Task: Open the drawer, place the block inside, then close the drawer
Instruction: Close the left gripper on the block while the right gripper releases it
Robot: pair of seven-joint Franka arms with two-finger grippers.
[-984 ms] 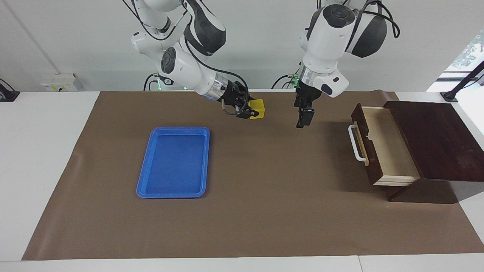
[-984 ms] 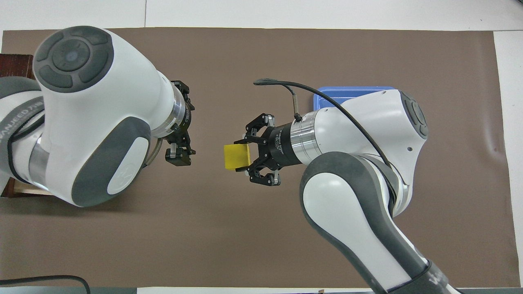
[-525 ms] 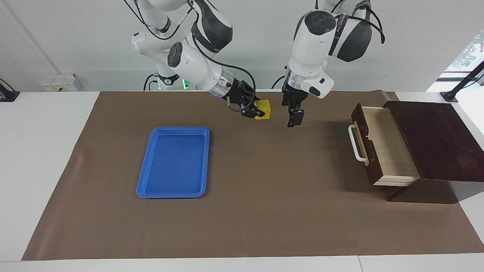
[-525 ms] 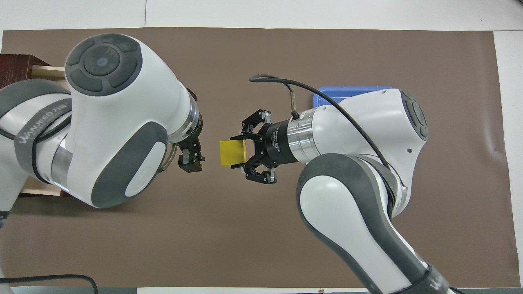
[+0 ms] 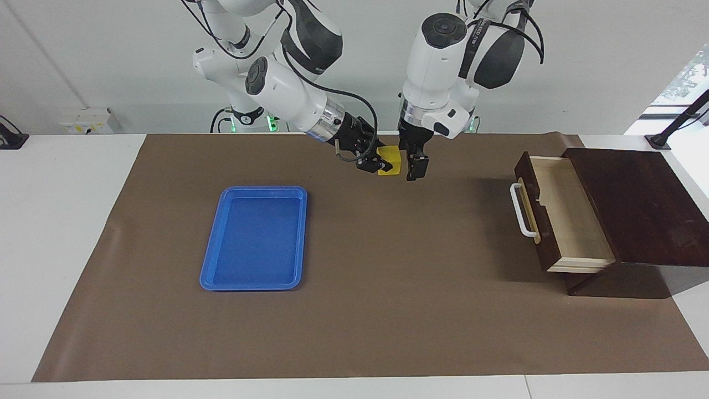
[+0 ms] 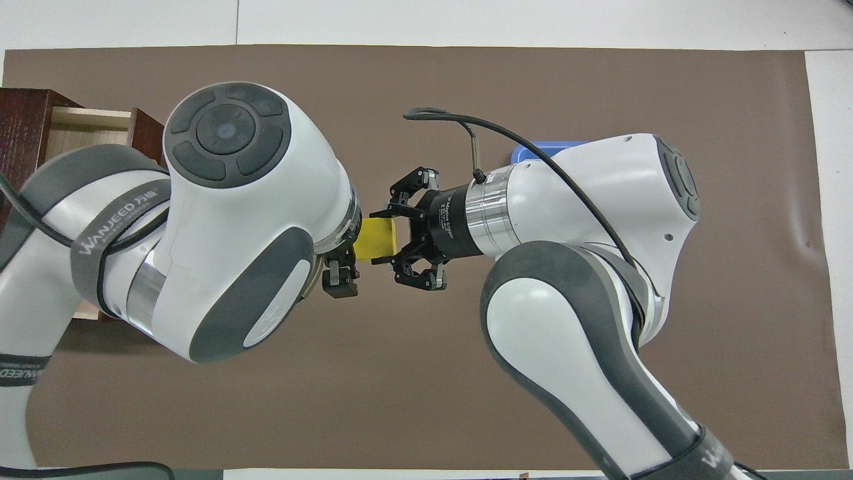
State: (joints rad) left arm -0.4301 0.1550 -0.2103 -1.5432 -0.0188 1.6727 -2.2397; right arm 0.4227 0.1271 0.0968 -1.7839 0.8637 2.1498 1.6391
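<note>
1. The right claw, upper centre of the facing frame, is clamped on the block, raised over the desk.
2. The left claw, fingers apart, hangs just beside the block.
3. The drawer, at middle right, stands open.

Right gripper clamped on the yellow block, held up in the air over the brown mat, toward the robots' edge. Left gripper points down just beside the block, fingers spread; contact with it can't be told. Drawer pulled out of its dark wooden box at the left arm's end, pale interior showing, white handle facing the mat's middle. Blue tray lies flat on the surface toward the right arm's end, well apart from the drawer.
</note>
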